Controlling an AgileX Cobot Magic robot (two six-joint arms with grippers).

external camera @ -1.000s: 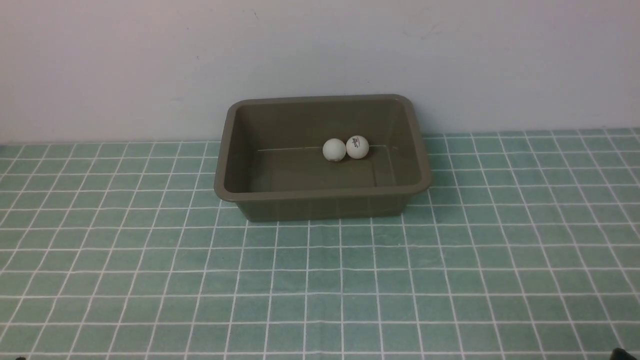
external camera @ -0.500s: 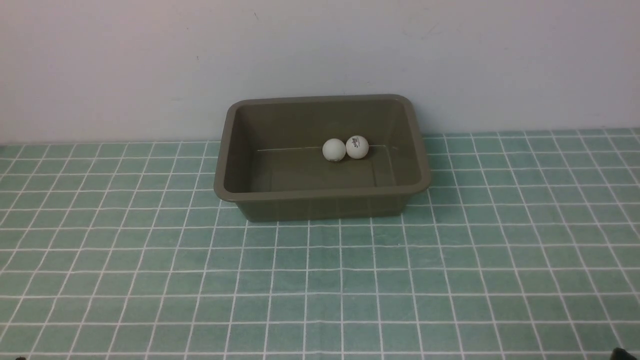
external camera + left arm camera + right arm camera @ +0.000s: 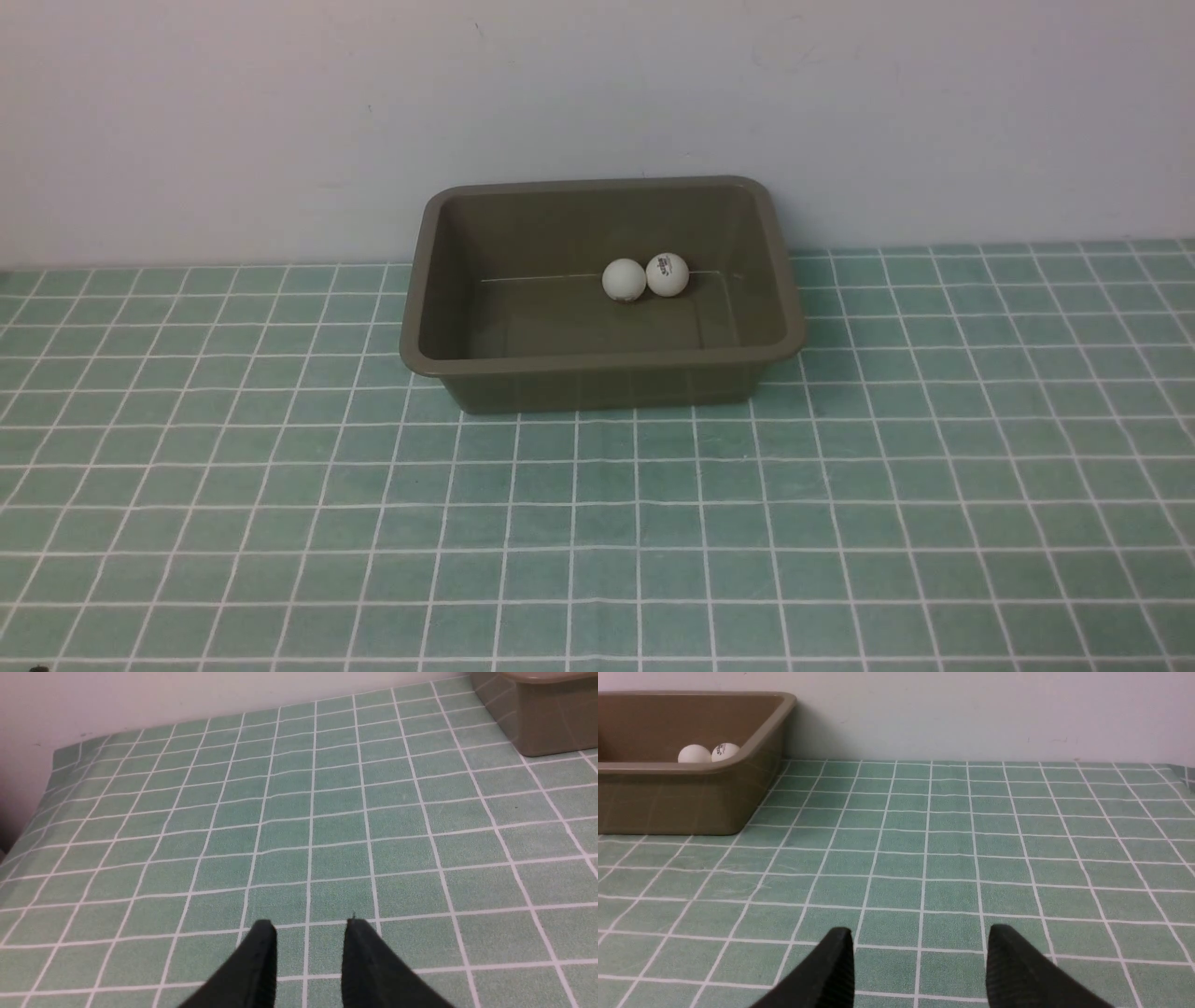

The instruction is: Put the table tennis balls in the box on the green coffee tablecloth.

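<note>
**Two balls in the box, both arms back and empty**

The box [image 3: 597, 373] sits on the green checked cloth [image 3: 597, 541] near the back wall. Inside it, two white balls [image 3: 646, 277] lie touching each other against the far wall, right of the middle; the right-hand one shows a small dark logo. No other ball appears on the cloth in any view, so whether more are left to collect cannot be told.

The left end effector [image 3: 308, 952] hangs low over bare cloth, its jaws apart with nothing between them. The right end effector [image 3: 920, 961] is likewise released, its jaws spread over empty squares, well apart from the box, with nothing grasped. Neither arm shows in the front view.

By the look of it, the placing step is over and the arms are drawn back. If further balls remain out of sight, the next move calls for finding one, lowering open jaws around it, and closing gently, since a smooth light ball rolls away easily.
</note>
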